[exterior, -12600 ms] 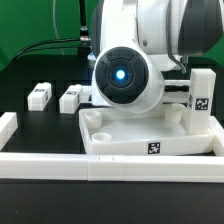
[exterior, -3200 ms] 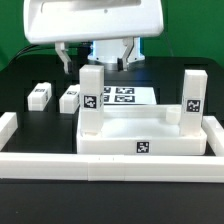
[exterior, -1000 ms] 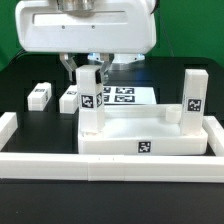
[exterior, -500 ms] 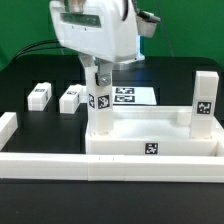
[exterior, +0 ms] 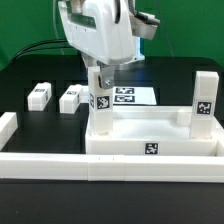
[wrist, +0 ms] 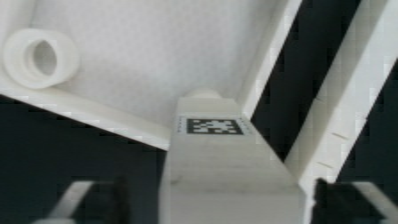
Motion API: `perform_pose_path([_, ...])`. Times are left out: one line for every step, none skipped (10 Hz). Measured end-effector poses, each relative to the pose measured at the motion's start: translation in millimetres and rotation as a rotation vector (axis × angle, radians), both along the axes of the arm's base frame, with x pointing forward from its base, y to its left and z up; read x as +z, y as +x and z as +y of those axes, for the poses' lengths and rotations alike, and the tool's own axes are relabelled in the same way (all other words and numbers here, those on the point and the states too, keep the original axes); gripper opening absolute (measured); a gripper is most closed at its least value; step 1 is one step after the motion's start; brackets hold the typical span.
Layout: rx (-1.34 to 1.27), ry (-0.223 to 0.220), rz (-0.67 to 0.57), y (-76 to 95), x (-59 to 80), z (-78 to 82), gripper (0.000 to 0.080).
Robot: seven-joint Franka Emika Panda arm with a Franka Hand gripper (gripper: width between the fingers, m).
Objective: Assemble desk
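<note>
The white tray-like tabletop [exterior: 150, 140] lies upturned against the front rail, a small tag on its near edge. One white tagged leg [exterior: 101, 108] stands upright in its corner at the exterior view's left, and a second leg [exterior: 204, 100] stands at the right. My gripper [exterior: 100, 78] hangs straight over the left leg. In the wrist view the leg [wrist: 222, 160] runs up between the fingers [wrist: 102, 205], with a dark gap on each side. The gripper [wrist: 219, 208] is open around the leg. A round socket [wrist: 39, 55] shows in the tabletop [wrist: 151, 60].
Two loose white legs [exterior: 40, 95] [exterior: 70, 98] lie on the black table at the exterior view's left. The marker board [exterior: 135, 96] lies behind the tabletop. White border rails run along the front [exterior: 110, 166] and the left [exterior: 8, 126].
Over the last second the tabletop and the gripped leg shifted toward the exterior view's right. The jaws have now spread apart and let go of the leg, which stays standing.
</note>
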State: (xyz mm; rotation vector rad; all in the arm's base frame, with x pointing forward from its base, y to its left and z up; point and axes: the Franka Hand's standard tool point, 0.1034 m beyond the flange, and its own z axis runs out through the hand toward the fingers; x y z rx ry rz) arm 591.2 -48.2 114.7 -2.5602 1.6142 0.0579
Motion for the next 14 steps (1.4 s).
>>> perform_pose_path([0.100, -0.002, -0.014, 0.9, 1.2, 0.8, 0.0614])
perform_pose_path([0.190, -0.004, -0.027, 1.1, 2.2, -1.3, 0.0639])
perform_pose_path([0.282, -0.010, -0.038, 1.4, 2.3, -2.2, 0.0648])
perform_pose_path([0.396, -0.013, -0.053, 1.8, 2.2, -1.2, 0.0648])
perform_pose_path([0.492, -0.018, -0.062, 1.5, 1.4, -1.2, 0.0648])
perform_pose_path([0.609, -0.033, -0.069, 2.0, 1.7, 0.5, 0.0649])
perform_pose_path([0.707, -0.049, -0.071, 2.6, 1.8, 2.8, 0.0649])
perform_pose_path([0.793, -0.064, -0.069, 3.1, 1.7, 5.5, 0.0649])
perform_pose_path([0.895, -0.072, -0.067, 2.4, 0.7, 6.5, 0.0649])
perform_pose_path([0.958, -0.072, -0.071, 2.2, 0.2, 7.4, 0.0649])
perform_pose_path([1.050, -0.073, -0.079, 2.0, 0.0, 7.5, 0.0649])
perform_pose_path([1.128, -0.074, -0.087, 1.3, -0.8, 6.6, 0.0649])
perform_pose_path([1.168, -0.073, -0.089, 0.7, -1.8, 5.2, 0.0649])
perform_pose_path([1.296, -0.075, -0.100, 0.4, -2.2, 3.1, 0.0649])
